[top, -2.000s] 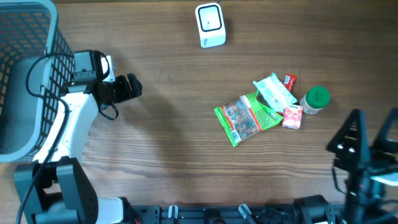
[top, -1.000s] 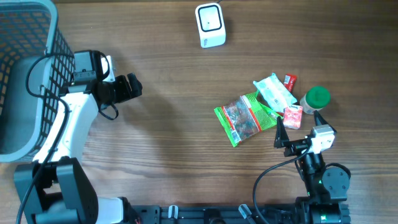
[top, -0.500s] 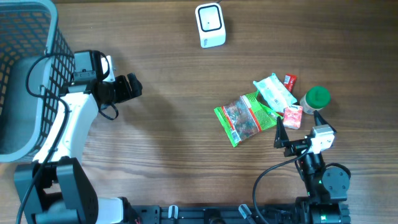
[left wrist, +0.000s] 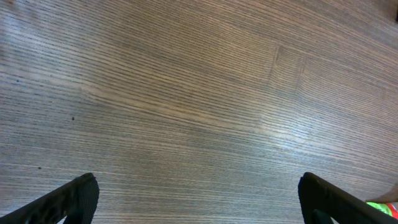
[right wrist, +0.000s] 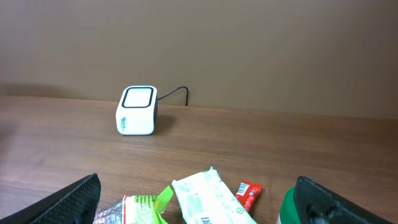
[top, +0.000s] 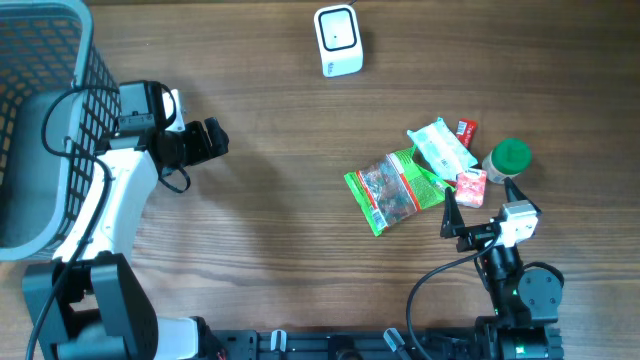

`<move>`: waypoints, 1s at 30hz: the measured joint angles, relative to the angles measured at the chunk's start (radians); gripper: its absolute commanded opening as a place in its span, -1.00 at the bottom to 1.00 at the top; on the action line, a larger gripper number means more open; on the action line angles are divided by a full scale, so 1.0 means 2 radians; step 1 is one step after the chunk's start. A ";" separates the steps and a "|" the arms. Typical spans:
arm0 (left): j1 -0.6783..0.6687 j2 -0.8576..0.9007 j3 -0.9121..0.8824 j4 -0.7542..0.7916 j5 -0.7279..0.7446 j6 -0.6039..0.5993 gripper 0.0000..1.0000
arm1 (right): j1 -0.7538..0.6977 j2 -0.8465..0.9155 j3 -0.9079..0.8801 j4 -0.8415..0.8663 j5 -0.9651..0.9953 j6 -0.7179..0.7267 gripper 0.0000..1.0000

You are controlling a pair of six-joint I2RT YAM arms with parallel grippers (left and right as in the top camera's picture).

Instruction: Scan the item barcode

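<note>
Both claws stand wide open, holding nothing. The right gripper (top: pixel 480 200) waits at the near side, with the small pink carton (top: pixel 470 187) just ahead of it. Beside the carton lies the green-printed clear snack bag (top: pixel 398 190), its long axis slanting away leftward. The white cube barcode scanner (top: pixel 337 40) stands well beyond the pile (farther on and to the left). The left gripper (top: pixel 218 140) hovers well apart, so the right arm is judged nearer.

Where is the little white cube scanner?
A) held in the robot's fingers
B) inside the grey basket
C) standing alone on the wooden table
C: the little white cube scanner stands on the wooden table, outside the grey mesh basket, and nothing holds it.
</note>
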 measured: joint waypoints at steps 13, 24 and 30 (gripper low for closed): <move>0.000 -0.243 0.002 0.000 0.000 0.000 1.00 | 0.000 0.000 0.000 0.000 0.000 0.000 0.99; 0.000 -0.516 0.004 -0.034 0.000 0.000 1.00 | 0.000 0.000 0.000 0.000 0.000 0.000 0.99; -0.016 -0.628 0.004 -0.088 -0.038 0.001 1.00 | 0.000 0.000 0.000 0.000 0.000 0.000 0.99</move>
